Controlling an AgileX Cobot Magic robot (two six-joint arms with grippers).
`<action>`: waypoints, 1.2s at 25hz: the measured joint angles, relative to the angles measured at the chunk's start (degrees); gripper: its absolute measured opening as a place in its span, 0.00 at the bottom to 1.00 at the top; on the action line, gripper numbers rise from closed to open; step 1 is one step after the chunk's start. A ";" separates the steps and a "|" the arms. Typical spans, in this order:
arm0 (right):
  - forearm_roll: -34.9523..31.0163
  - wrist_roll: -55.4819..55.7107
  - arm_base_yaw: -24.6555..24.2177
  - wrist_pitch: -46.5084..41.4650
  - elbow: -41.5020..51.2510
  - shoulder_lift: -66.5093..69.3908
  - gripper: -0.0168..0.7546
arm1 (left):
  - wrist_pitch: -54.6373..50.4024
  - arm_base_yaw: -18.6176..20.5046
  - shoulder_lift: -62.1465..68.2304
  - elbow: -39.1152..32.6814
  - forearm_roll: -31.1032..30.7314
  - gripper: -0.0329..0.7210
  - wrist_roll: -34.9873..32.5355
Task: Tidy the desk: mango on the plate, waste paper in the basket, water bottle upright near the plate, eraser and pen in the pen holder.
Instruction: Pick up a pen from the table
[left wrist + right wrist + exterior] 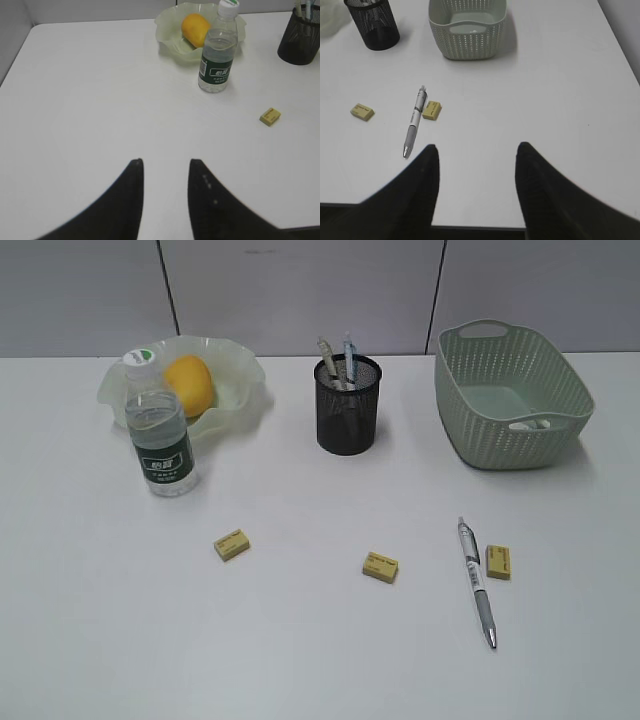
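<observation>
One pen [476, 582] flat on table, tip toward near edge; left hand [165, 167], right hand [477, 152] agape, empty.

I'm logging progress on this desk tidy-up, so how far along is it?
Done: mango on the plate, water bottle upright beside it. In hand: nothing; both grippers are open and empty. Left: three erasers and the pen still lie outside the pen holder.

Exterior view slanting down from chest height across the white worktop [300, 640] toward the far wall, both wrist views low at the near edge facing far, left and exterior sharing the water bottle [217, 55], right and exterior sharing the basket [470, 42]
</observation>
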State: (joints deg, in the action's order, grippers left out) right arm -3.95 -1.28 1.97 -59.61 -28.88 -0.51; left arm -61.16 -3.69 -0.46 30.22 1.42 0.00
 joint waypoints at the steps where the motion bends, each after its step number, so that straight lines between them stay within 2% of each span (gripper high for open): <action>1: 0.06 0.39 0.00 0.00 0.00 0.00 0.57 | 0.00 0.00 0.00 0.00 0.00 0.36 0.00; 6: 0.17 1.28 0.00 0.00 0.00 0.00 0.66 | 0.00 0.00 0.00 0.00 0.00 0.36 0.00; 14: -2.04 0.77 0.00 -0.29 -2.17 1.57 0.66 | 0.00 0.00 0.00 0.00 0.02 0.36 0.00; 30: -2.42 2.96 0.00 -7.56 -18.15 42.94 0.66 | 0.00 0.00 0.00 0.00 0.02 0.36 0.00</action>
State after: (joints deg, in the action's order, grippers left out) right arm -6.37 1.68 1.97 -67.16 -47.03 42.43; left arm -61.16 -3.69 -0.46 30.22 1.44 0.00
